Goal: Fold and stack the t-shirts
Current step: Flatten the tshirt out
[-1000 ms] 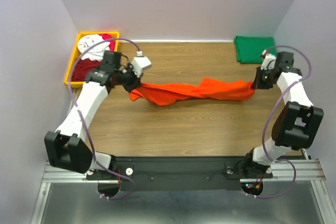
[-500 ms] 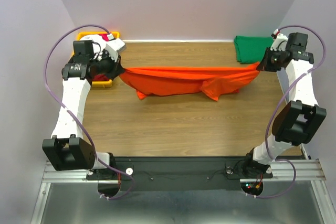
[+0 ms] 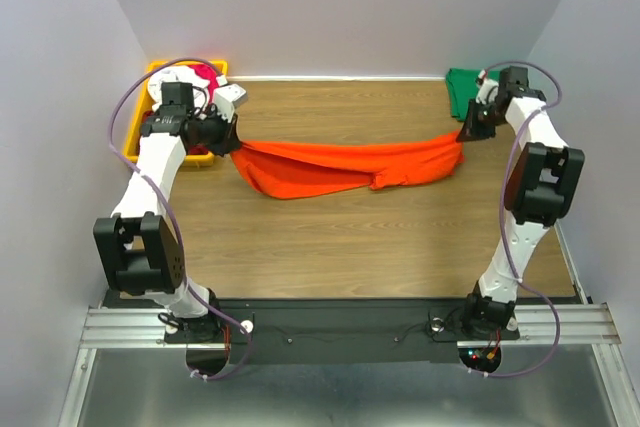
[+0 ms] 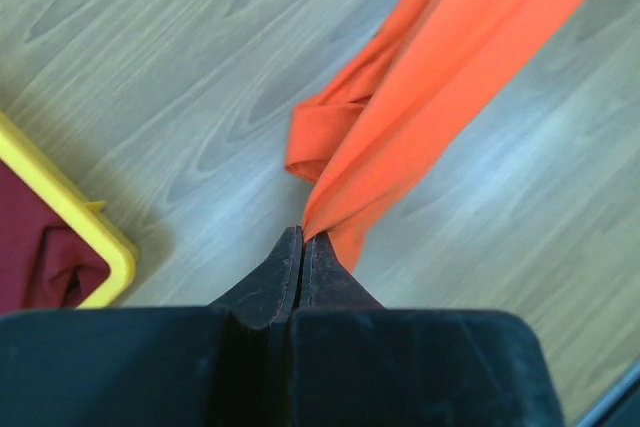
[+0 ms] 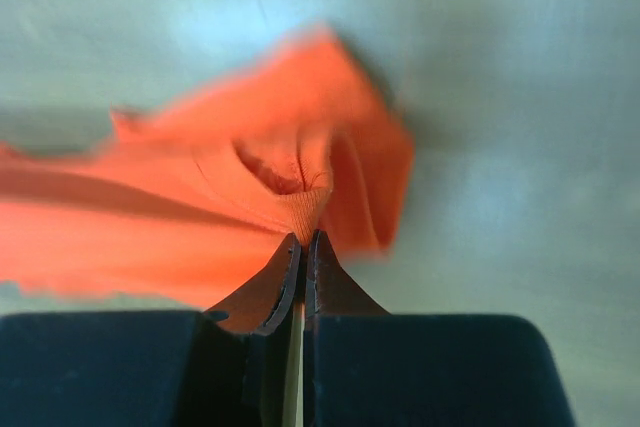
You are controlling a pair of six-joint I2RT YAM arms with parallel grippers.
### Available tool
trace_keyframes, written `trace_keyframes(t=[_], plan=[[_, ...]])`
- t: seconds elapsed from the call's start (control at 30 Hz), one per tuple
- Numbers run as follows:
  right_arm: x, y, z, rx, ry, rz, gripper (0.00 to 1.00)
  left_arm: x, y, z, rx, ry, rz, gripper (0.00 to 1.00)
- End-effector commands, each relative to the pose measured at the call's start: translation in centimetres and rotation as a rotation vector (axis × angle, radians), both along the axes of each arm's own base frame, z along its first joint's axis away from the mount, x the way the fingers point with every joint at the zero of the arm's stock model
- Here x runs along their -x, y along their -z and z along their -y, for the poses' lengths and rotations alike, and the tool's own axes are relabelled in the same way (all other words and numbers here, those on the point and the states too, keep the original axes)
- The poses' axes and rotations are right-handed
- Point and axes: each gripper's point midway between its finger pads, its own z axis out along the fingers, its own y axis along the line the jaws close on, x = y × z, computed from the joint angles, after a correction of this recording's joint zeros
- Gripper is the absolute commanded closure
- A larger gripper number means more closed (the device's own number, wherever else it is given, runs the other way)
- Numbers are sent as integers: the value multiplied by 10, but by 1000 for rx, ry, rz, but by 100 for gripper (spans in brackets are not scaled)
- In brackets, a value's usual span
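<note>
The bright orange t-shirt (image 3: 345, 164) hangs stretched across the back half of the table between both arms, sagging in the middle. My left gripper (image 3: 233, 140) is shut on its left end, beside the yellow bin; in the left wrist view the cloth (image 4: 420, 107) runs out from the pinched fingertips (image 4: 302, 239). My right gripper (image 3: 463, 133) is shut on the right end, and the ribbed hem (image 5: 300, 202) is bunched between its tips (image 5: 304, 239). A dark green t-shirt (image 3: 466, 90) lies folded at the back right corner. Dark red (image 3: 163, 129), white and magenta shirts sit in the bin.
The yellow plastic bin (image 3: 134, 132) stands at the back left corner, against the left wall, close behind my left wrist. Its rim (image 4: 70, 209) shows in the left wrist view. Bare wooden table (image 3: 350, 237) lies in front of the shirt.
Both grippers have come down and inward from the raised spread; the orange shirt, taut and wide half a second ago, now sags lower and narrower. The right gripper moved left, near the green shirt.
</note>
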Motion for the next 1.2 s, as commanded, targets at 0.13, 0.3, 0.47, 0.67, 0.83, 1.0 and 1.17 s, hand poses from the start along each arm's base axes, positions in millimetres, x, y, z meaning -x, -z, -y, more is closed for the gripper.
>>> trace_keyframes(t=[0.13,0.3,0.47,0.67,0.83,1.0,1.17], plan=[[-95,-78,1,56,65,293,99,-71,-1,-35,-31,-227,77,100],[-104,-60,-8,77,57,266,66,-90,17,-34,-14,-231,16,100],[-87,-66,-14,60,45,258,47,-93,37,-27,25,-223,-49,100],[-39,-78,-50,-29,-48,239,57,-86,51,-26,17,-213,-70,100],[3,-41,-109,-114,-178,130,64,-82,55,-25,18,-203,-79,100],[16,1,-140,-118,-228,48,62,-80,57,-25,14,-201,-85,100],[15,27,-158,-90,-261,24,53,-79,56,-25,9,-196,-83,100]])
